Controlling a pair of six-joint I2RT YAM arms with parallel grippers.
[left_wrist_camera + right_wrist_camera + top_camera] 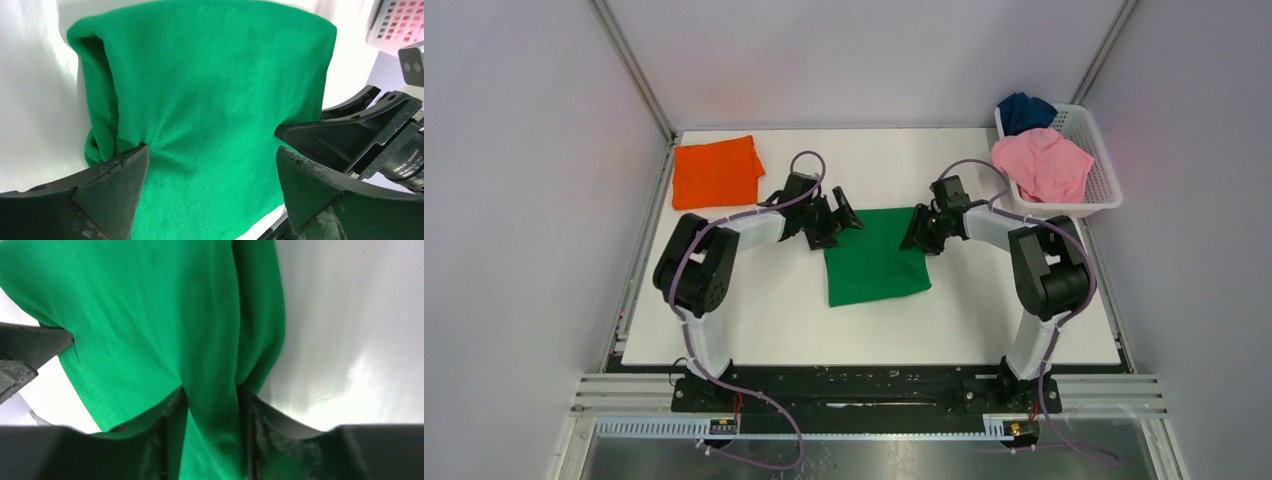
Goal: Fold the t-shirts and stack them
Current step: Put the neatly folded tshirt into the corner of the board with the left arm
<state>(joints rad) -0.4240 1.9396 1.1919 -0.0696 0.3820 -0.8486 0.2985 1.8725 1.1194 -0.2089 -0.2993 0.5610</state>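
Top external view first: a bright green cloth t-shirt (pixel 874 262) is laid mid-table on the white tabletop (pixel 774 320), already folded down to a rough rectangle. An orange tee folded to a neat square (pixel 716 172) is parked at the far left corner, well apart from it. A crumpled pink tee (pixel 1042 165) and a navy one (pixel 1026 112) are piled in the white plastic mesh basket (pixel 1107 170) at far right. The left gripper (pixel 844 215) and right gripper (pixel 917 230) are each set at a far corner of the green one.

Left wrist view: the jaws are spread wide with green cloth seen between them, and one fingertip (pixel 135 160) is touching the bunched fold edge. Nothing looks pinched there yet.

Right wrist view: the jaws are squeezed narrow with a ridge of green fabric clamped between them, so that corner is held.

The step in hand looks like straightening the already folded green tee. Next, the left jaws probably need to be closed on their corner so both corners get lifted together, otherwise the fold could be dragged crooked. Stacking onto the orange square would be left for after.
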